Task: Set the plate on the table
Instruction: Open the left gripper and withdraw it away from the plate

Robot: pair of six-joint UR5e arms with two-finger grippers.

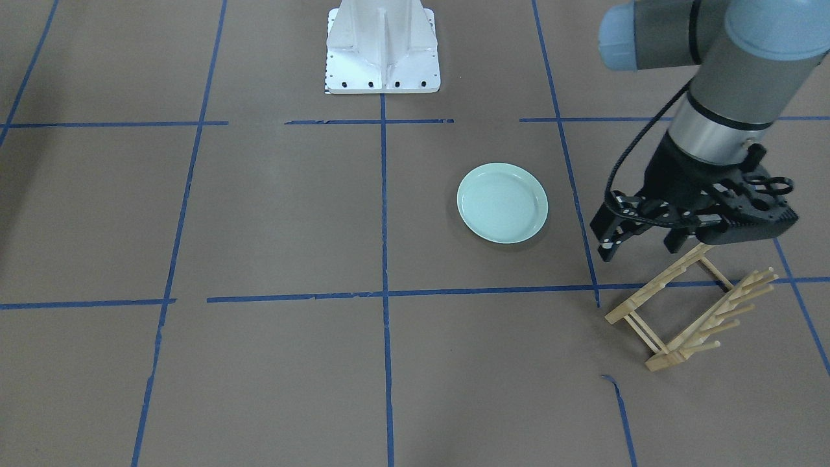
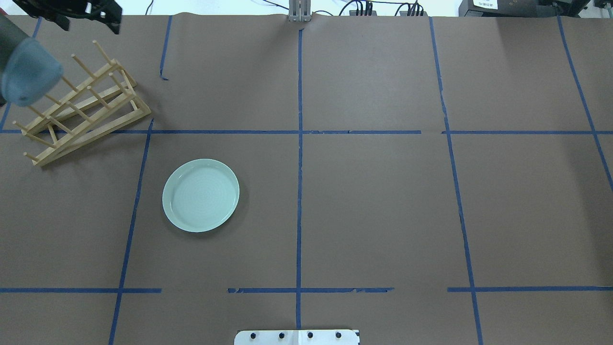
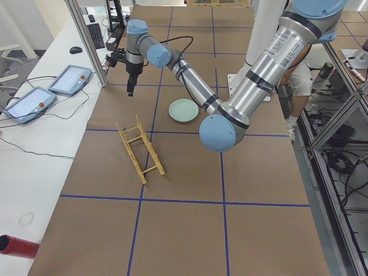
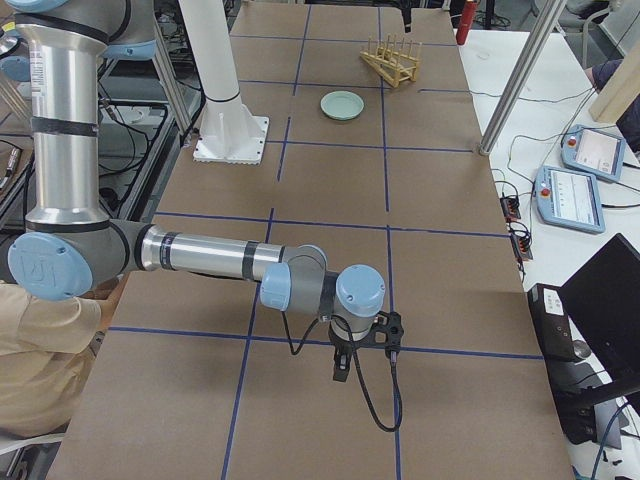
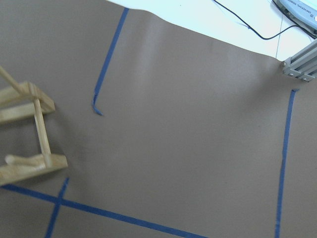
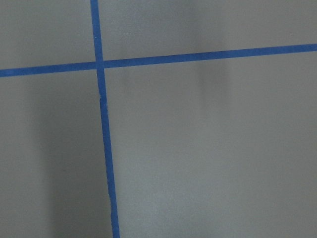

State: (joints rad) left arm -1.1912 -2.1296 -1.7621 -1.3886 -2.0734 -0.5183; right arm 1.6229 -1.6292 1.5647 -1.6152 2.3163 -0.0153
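Note:
The pale mint-green plate (image 1: 502, 202) lies flat and alone on the brown paper-covered table (image 1: 292, 214), also seen from overhead (image 2: 200, 195). My left gripper (image 1: 639, 246) hangs open and empty above the table, right of the plate in the front-facing view and over the far end of the wooden peg rack (image 1: 694, 311). From overhead it sits at the far left corner (image 2: 88, 19). My right gripper (image 4: 342, 368) shows only in the exterior right view, low over the table far from the plate; I cannot tell whether it is open or shut.
The wooden peg rack (image 2: 81, 110) holds nothing and stands at the table's far left. The white robot base (image 1: 382, 48) is at the near edge. Teach pendants (image 3: 69, 79) lie on the side bench.

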